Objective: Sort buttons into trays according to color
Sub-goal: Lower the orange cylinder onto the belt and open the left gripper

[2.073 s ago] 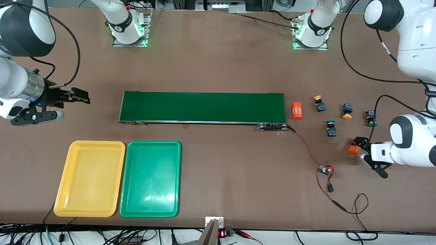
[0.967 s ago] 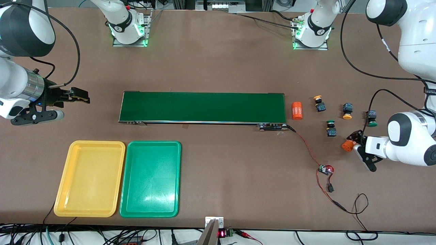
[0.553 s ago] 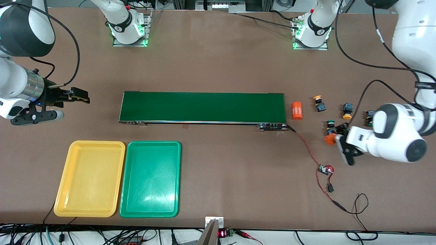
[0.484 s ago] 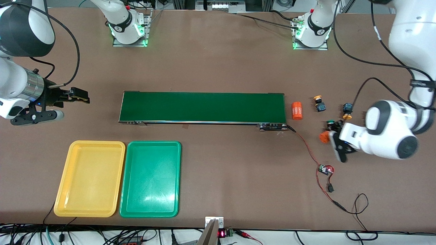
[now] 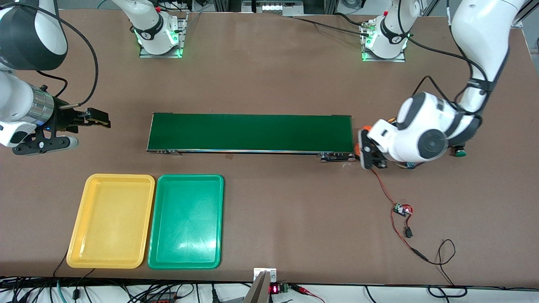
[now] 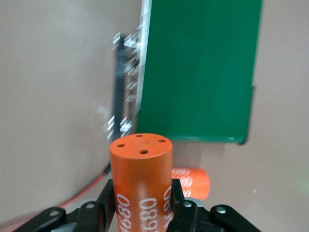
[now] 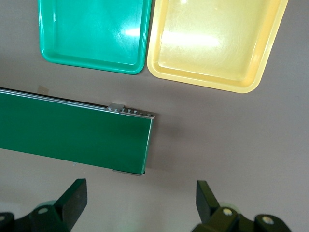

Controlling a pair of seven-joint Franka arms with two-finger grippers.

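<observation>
My left gripper point(image 5: 365, 146) hangs over the table just off the conveyor belt's end, shut on an upright orange cylinder point(image 6: 141, 164) with white print. A second orange cylinder point(image 6: 193, 181) lies on the table under it. The left arm covers most of the buttons. One green-capped button point(image 5: 460, 152) shows past the arm, at the left arm's end of the table. The yellow tray point(image 5: 111, 221) and green tray point(image 5: 185, 221) lie side by side, empty, nearer the front camera than the belt. My right gripper point(image 5: 84, 130) waits open past the belt's other end, holding nothing.
The long dark-green conveyor belt point(image 5: 252, 132) crosses the table's middle. A red wire runs from its end to a small circuit board point(image 5: 402, 209), nearer the front camera. The right wrist view shows the belt's end point(image 7: 72, 130), the green tray point(image 7: 94, 34) and the yellow tray point(image 7: 217, 43).
The left arm has swung with the orange cylinder from beside the buttons to the conveyor belt's end, over the lying cylinder. The right arm has not moved.
</observation>
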